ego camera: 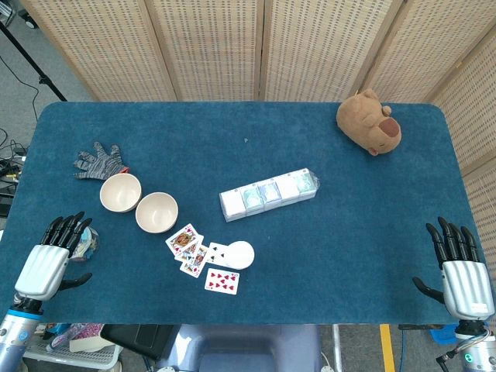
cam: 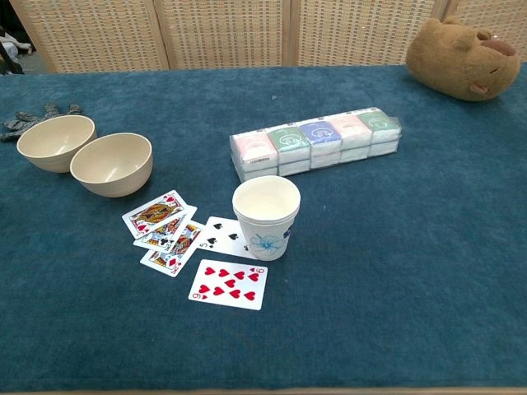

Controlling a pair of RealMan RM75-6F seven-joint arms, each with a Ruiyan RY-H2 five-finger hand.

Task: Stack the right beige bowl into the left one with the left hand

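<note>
I see my left hand (ego camera: 48, 260) at 8 o'clock and my right hand (ego camera: 460, 267) at 4 o'clock, both with fingers spread, holding nothing, at the near table (ego camera: 349, 256) edge. Cards (cam: 185, 247) and a paper cup (cam: 266, 216) lie near centre. At 10 o'clock the right bowl (cam: 112, 164) touches the left bowl (cam: 56, 142), both upright. Farther off sit a tissue pack (cam: 319, 141), glove (ego camera: 99, 161) and plush (ego camera: 370, 122).
</note>
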